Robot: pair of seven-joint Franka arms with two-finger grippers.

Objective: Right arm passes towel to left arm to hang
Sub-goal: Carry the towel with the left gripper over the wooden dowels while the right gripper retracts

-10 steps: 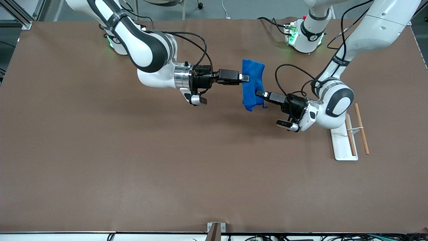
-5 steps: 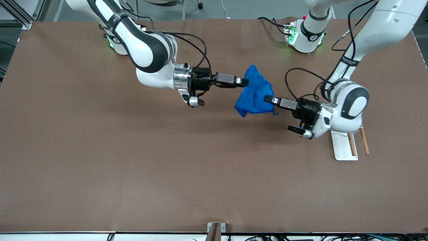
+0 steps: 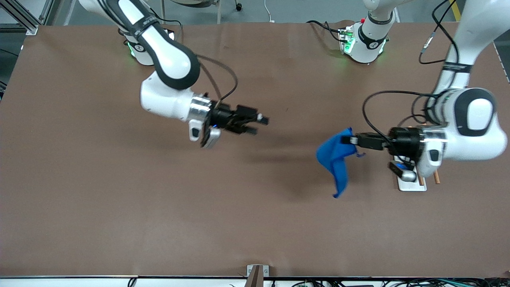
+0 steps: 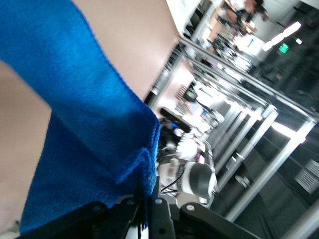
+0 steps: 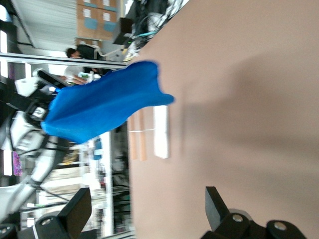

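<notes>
The bright blue towel [image 3: 335,159] hangs in the air from my left gripper [image 3: 350,140], which is shut on its upper corner, over the table beside the white rack [image 3: 410,183]. In the left wrist view the towel [image 4: 75,124] fills the left part of the frame, pinched between the closed fingers [image 4: 158,211]. My right gripper [image 3: 261,124] is open and empty over the middle of the table, apart from the towel. In the right wrist view its fingers [image 5: 217,204] stand wide apart, and the towel [image 5: 104,107] shows farther off.
A white rack base with two brown wooden bars [image 3: 436,177] lies under the left arm's wrist, toward the left arm's end of the table; it also shows in the right wrist view [image 5: 160,132]. The brown table [image 3: 159,207] spreads all round.
The right gripper has let go of the towel and drawn back toward its own end. The left gripper has carried the towel away toward the rack, and the towel now hangs down.
</notes>
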